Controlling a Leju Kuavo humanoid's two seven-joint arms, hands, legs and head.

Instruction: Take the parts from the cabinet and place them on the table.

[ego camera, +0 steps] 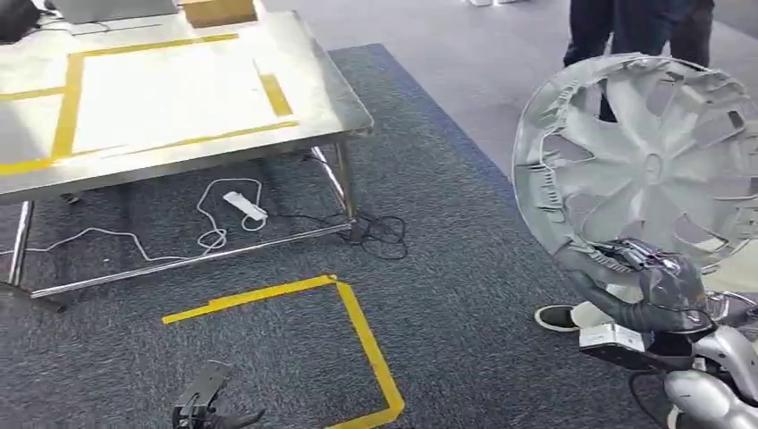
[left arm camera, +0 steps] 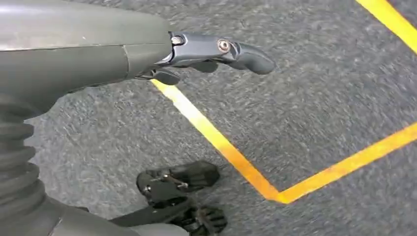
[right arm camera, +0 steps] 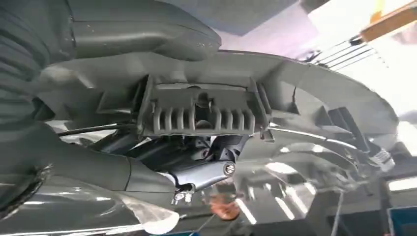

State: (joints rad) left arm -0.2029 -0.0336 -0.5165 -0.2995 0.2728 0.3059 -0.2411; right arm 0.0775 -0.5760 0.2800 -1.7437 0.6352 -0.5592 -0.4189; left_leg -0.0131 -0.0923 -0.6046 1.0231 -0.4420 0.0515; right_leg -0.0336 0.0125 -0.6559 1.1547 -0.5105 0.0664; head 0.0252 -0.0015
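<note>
From the head view, the right hand [ego camera: 657, 290] grips a grey wheel cover [ego camera: 639, 161] by its lower rim, held upright, well apart from the table [ego camera: 179, 98]. A person's legs [ego camera: 639, 27] stand behind it. The left wrist view shows the left hand [left arm camera: 206, 51] hanging over carpet [left arm camera: 319, 88] and yellow tape [left arm camera: 221, 142], fingers apart, holding nothing. The right wrist view shows the cover's ribbed back clamped between thumb and fingers [right arm camera: 201, 167].

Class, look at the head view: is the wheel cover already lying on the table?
No. The wheel cover is held upright above the carpet by the right robot hand, well away from the table.
</note>
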